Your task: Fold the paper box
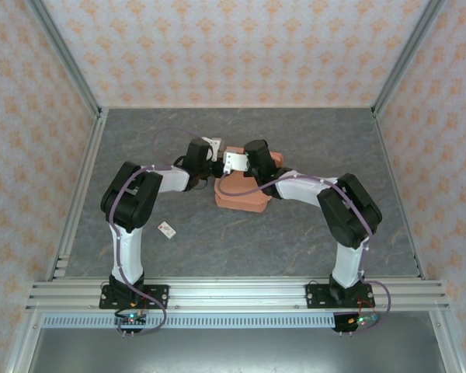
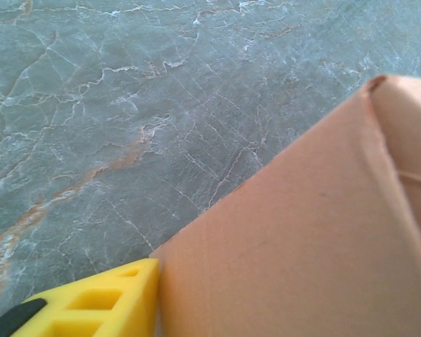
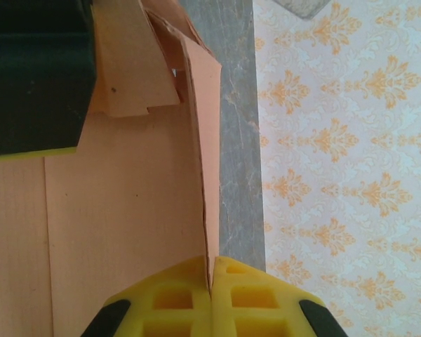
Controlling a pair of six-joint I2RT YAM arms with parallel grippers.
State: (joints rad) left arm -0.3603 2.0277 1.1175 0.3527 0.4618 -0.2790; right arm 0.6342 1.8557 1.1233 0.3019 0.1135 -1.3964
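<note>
The box [image 1: 242,199] sits mid-table [image 1: 295,249], half-formed, with both arms meeting over its far edge. The right gripper [image 3: 211,275] is pinched tight on a raised wall, the thin edge sandwiched between its yellow pads, at about 1 o'clock on the box in the top view. The left gripper [image 1: 217,163] is at 11 o'clock. One yellow finger [image 2: 105,303] lies against an outer panel with its partner out of frame, but the gripper is part open, not clamped.

The card looks light, thin and springy. It should crease readily, may tear at the notched tabs if squeezed hard, and will likely slide on the smooth top. The best hold is a wall edge near a fold line, not the loose flaps.

Count: one box, two grippers, and one small white tag [image 1: 167,229] at 8 o'clock, well apart.
</note>
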